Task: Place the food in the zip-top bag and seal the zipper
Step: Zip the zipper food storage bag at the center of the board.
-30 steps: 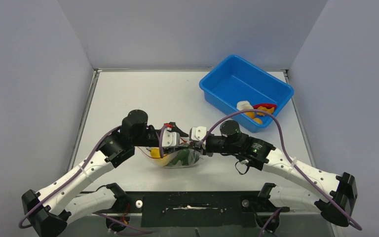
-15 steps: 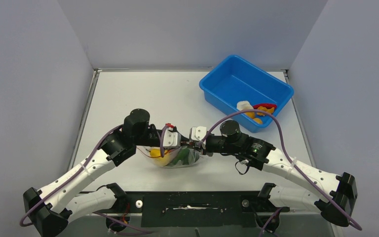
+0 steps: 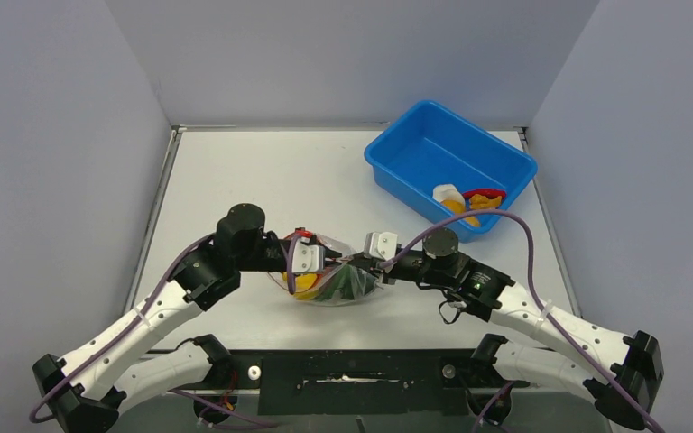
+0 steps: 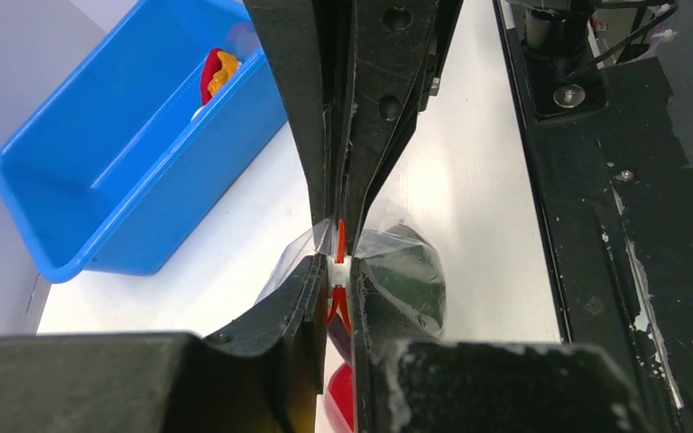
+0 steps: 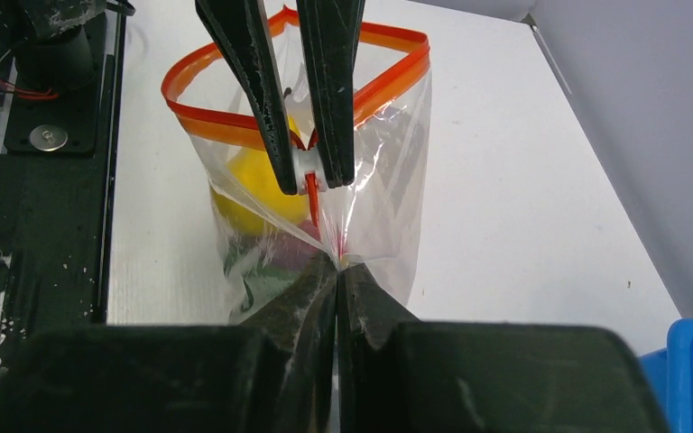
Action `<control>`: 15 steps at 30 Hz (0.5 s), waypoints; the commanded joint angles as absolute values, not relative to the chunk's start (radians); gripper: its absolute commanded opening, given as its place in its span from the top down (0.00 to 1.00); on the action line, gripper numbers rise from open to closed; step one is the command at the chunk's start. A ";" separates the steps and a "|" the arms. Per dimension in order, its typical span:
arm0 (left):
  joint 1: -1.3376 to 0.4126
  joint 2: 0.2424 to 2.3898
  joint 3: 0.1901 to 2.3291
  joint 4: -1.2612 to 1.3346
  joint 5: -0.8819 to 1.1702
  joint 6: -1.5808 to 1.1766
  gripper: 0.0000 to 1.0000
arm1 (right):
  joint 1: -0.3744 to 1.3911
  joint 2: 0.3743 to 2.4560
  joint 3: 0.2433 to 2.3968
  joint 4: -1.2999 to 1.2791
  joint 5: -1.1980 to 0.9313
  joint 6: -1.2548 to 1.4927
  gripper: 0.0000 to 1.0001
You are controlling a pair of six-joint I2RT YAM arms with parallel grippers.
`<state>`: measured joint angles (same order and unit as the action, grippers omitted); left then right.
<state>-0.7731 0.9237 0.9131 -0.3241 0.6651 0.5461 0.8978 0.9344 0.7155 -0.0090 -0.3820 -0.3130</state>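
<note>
the left end effector (image 3: 323, 260) is pinched shut on the zipper (image 5: 235, 129), right where the red-orange strip begins to come together. beyond its fingertips the strip gapes in a wide loop, so i judge the sealing barely begun. the zip-top bag (image 3: 334, 287) stands on the counter (image 3: 262, 180) between the two arms, near the front edge, with a yellow piece (image 5: 245, 180) and dark green and red shapes already inside. the right end effector (image 3: 355, 262) is fully closed on the bag's near corner, just beside the left one's grip. further right, the blue tub (image 3: 438, 149) holds leftover food (image 3: 469, 200), white, orange and red, so the loading looks unfinished too. crinkled plastic blurs what lies low in the bag, and whether the pinched part has truly locked cannot be made out.
</note>
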 commanded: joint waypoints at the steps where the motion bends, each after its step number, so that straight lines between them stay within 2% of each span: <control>1: -0.770 0.879 0.914 -0.304 0.648 0.530 1.00 | 0.874 0.915 0.709 0.058 -0.374 -0.307 1.00; 3: -0.770 0.880 0.910 -0.289 0.654 0.516 1.00 | 0.878 0.919 0.715 0.066 -0.399 -0.302 0.97; 5: -0.770 0.881 0.907 -0.279 0.659 0.511 1.00 | 0.889 0.921 0.720 0.077 -0.405 -0.296 0.83; 7: -0.771 0.883 0.906 -0.271 0.663 0.505 1.00 | 0.902 0.926 0.732 0.074 -0.406 -0.304 0.76; 15: -0.770 0.893 0.907 -0.261 0.672 0.504 1.00 | 0.923 0.969 0.771 0.051 -0.396 -0.318 0.70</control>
